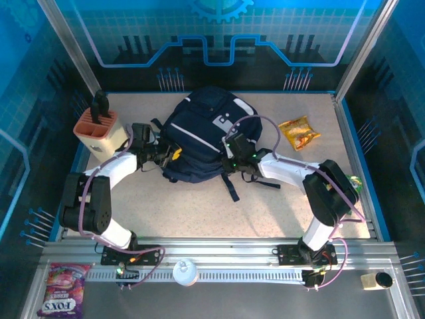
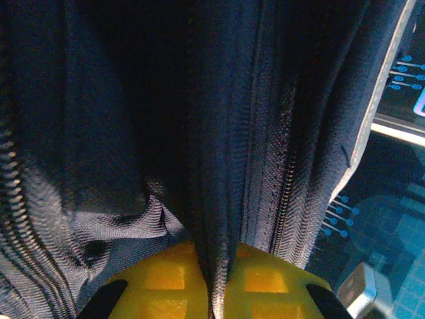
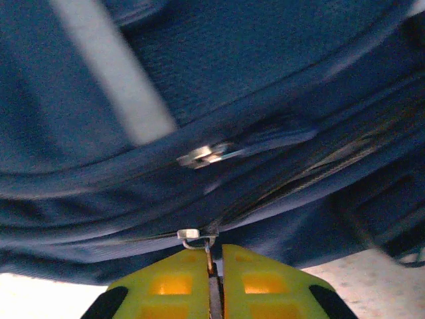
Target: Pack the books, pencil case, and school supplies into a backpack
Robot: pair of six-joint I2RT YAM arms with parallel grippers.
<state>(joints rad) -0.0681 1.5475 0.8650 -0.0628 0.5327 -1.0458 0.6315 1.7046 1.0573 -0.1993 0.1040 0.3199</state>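
Note:
The dark navy backpack [image 1: 199, 129] lies in the middle of the table, white stripe and grey patch facing up. My left gripper [image 1: 167, 156] is at its left side, shut on a fold of the backpack's fabric [image 2: 216, 219] beside a zipper track [image 2: 282, 206]. My right gripper [image 1: 230, 154] is at the pack's near right side. Its yellow fingers [image 3: 172, 282] are shut on the metal zipper pull [image 3: 210, 256], which hangs from a slider [image 3: 189, 234]. A second slider [image 3: 202, 155] sits higher up on the pack. The books, pencil case and school supplies are out of view.
A peach knife block with black handles [image 1: 96, 127] stands at the far left. A yellow-orange snack bag [image 1: 299, 131] lies at the far right, and a green item [image 1: 355, 183] by the right arm's elbow. Loose dark straps [image 1: 229, 186] trail toward the near side.

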